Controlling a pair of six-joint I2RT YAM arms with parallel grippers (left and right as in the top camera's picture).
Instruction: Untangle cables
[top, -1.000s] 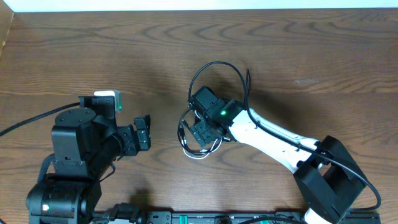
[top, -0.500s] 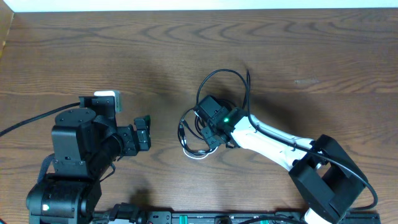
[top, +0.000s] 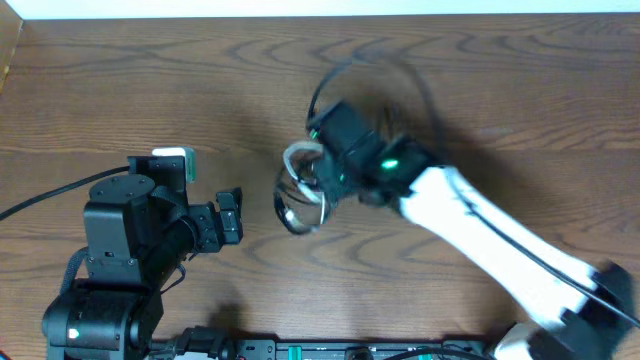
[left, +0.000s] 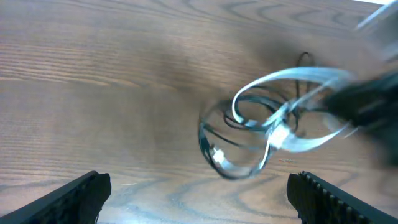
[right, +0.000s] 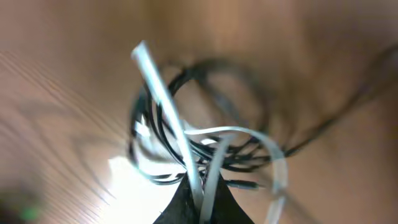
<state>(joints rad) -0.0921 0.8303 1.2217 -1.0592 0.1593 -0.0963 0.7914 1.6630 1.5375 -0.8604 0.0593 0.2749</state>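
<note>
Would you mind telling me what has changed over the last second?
The right gripper has shut on the cables and lifted the bundle, in a fast, blurred move. The left gripper stayed open and where it was.

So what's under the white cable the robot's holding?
Loops of black cable sit tangled under the white cable, with the wooden table below them. The right gripper hides the spot where it pinches the strands, so whether black cable is caught there too can't be seen.
</note>
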